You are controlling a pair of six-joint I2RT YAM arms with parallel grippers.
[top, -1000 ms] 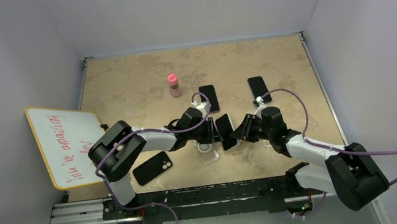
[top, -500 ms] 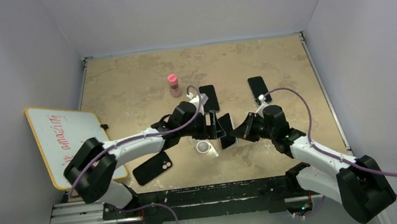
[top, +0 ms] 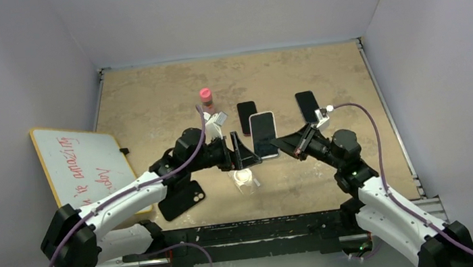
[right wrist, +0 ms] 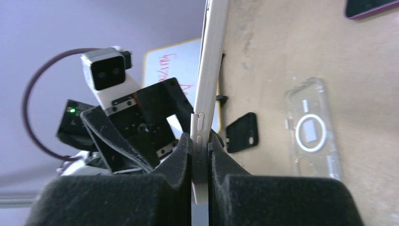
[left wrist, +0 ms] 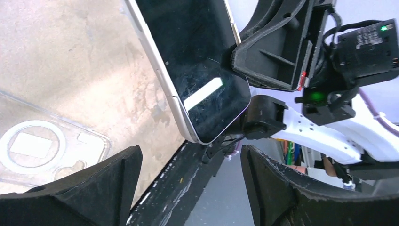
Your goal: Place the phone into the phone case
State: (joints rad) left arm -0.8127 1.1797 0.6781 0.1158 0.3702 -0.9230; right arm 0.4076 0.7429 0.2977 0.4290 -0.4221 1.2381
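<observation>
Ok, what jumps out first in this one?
The white-edged phone held up in mid-air at the centre, pinched on its edge by the right gripper. Facing it is the left gripper, open and empty, and the clear phone case lies flat on the table just below them.

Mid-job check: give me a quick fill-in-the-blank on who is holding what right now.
The phone is pinched in the gripper of the ___ arm.
The left gripper is ___, holding nothing.
The clear case on the table has ___ phone in it.
The bottle has a ___ cap.
Missing words: right; open; no; pink.
</observation>
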